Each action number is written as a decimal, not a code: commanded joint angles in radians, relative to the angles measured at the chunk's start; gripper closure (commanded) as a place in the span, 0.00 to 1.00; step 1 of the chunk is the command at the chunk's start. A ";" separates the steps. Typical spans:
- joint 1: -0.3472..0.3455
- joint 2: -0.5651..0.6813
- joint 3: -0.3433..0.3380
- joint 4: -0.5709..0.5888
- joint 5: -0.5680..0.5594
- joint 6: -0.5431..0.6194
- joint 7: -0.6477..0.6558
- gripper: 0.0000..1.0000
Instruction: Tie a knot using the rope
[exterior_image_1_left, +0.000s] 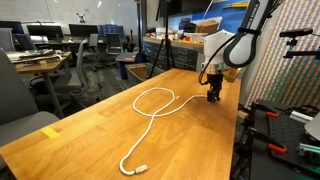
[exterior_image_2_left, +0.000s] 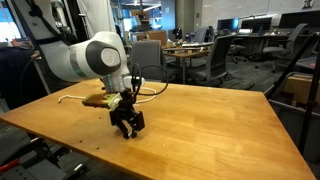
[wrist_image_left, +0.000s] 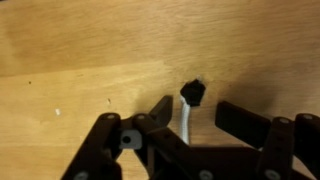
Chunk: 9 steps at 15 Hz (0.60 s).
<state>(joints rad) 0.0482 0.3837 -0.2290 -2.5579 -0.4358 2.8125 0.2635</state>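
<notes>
The white rope (exterior_image_1_left: 150, 104) lies on the wooden table (exterior_image_1_left: 90, 135), curled into a loop in the middle, with one end (exterior_image_1_left: 134, 168) near the front edge. Its other end runs to my gripper (exterior_image_1_left: 213, 97), which stands low over the table at the far right. In the wrist view the rope (wrist_image_left: 187, 120) comes up between the fingers, and its dark tip (wrist_image_left: 192, 93) lies just beyond them. My gripper (wrist_image_left: 194, 108) is partly open. The left finger (wrist_image_left: 160, 108) is close to the cord and the right finger (wrist_image_left: 235, 118) stands apart from it. The other exterior view shows the gripper (exterior_image_2_left: 128, 127) pointing down at the tabletop.
A yellow tape strip (exterior_image_1_left: 50, 131) is stuck near the table's left edge. Equipment with a patterned panel (exterior_image_1_left: 290, 70) stands close beside the table on the arm's side. Office chairs (exterior_image_2_left: 212, 60) and desks fill the room behind.
</notes>
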 joint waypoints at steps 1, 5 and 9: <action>0.017 0.016 -0.041 -0.025 0.039 0.100 0.023 0.81; 0.046 0.014 -0.065 -0.026 0.072 0.161 0.026 0.97; 0.155 -0.030 -0.098 -0.013 0.082 0.237 0.033 0.95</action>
<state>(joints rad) 0.0973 0.3870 -0.2782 -2.5770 -0.3646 2.9853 0.2753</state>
